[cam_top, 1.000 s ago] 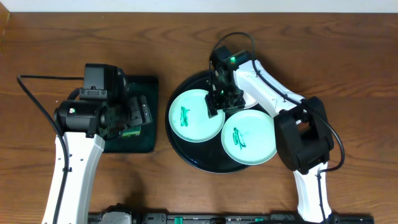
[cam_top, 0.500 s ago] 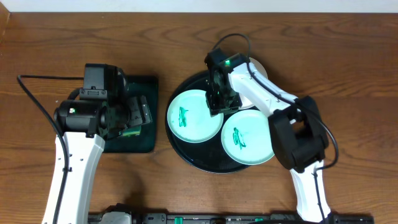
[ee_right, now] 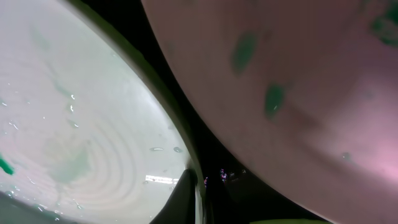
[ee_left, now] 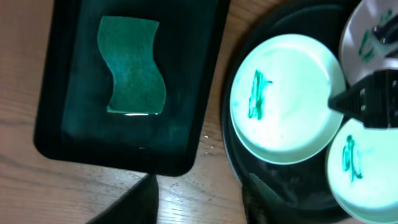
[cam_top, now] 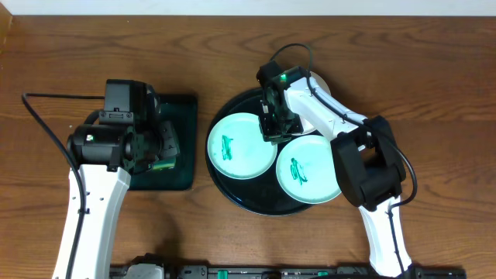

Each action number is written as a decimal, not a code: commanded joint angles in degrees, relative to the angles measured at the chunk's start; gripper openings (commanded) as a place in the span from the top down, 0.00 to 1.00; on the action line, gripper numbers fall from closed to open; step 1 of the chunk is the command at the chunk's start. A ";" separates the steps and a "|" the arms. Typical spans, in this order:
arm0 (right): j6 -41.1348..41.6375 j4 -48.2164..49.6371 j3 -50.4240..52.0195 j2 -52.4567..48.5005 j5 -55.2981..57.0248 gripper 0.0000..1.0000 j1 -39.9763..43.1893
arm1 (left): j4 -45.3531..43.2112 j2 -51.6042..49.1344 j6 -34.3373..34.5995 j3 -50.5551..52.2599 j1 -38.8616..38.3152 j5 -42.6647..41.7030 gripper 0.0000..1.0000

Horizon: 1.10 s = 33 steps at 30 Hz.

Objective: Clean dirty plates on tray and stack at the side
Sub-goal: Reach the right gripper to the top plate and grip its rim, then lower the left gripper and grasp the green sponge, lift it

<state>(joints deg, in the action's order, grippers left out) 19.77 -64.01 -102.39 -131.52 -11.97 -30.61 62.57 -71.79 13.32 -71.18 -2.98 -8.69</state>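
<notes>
The large round black tray (cam_top: 232, 194) holds three white plates with green scribbles. My right gripper (cam_top: 271, 128) is shut on the right rim of the left plate (cam_top: 236, 147); in the right wrist view one finger (ee_right: 185, 186) lies on top of that rim (ee_right: 74, 124). The front right plate (cam_top: 306, 172) lies flat. The back plate (cam_top: 322, 84) is mostly hidden under the right arm. My left gripper (cam_top: 169, 147) hovers above the sponge tray; its jaws (ee_left: 199, 202) stand apart with nothing between them.
A green sponge (ee_left: 132, 65) lies in the small rectangular black tray (ee_left: 62, 124) to the left of the round tray (ee_left: 280, 183). Bare wooden table (cam_top: 434, 93) lies to the right of the round tray and along the back.
My right gripper has closed onto the left plate's rim after shifting slightly. The left gripper's jaws have narrowed; the left arm has stayed in place.
</notes>
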 commanded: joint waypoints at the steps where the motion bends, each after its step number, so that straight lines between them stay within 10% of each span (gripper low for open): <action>1: -0.04 0.81 0.76 -3.52 -1.33 0.99 -1.49 | 0.63 0.31 -0.20 -1.07 0.39 0.28 0.53; 9: -0.13 0.74 0.76 -3.52 -1.33 0.99 -1.60 | 1.95 0.31 -0.31 -1.07 0.39 0.31 0.09; 10: -0.20 0.72 0.76 -3.52 -1.31 0.99 -1.60 | 2.14 0.31 -0.68 -1.07 0.39 0.31 0.11; 13: -0.55 0.76 0.76 -3.52 -1.33 0.99 -1.66 | 1.92 -0.07 -2.16 -1.05 0.42 1.84 0.57; 17: -0.55 0.87 0.76 -3.52 -1.36 0.99 -1.75 | 1.09 -2.56 -2.21 -0.90 0.42 9.27 0.76; 20: -0.57 0.92 0.76 -3.52 -1.36 0.99 -1.75 | -0.37 -6.08 -2.19 -0.90 0.42 12.44 0.59; 33: -2.32 1.01 0.76 -3.52 -1.38 0.99 -1.75 | -10.71 -26.75 -2.62 -0.90 3.17 12.28 0.62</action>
<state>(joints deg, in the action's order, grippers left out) 18.68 -63.99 -102.41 -131.52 -11.97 -30.61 52.69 -95.55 11.51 -71.18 -1.74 2.33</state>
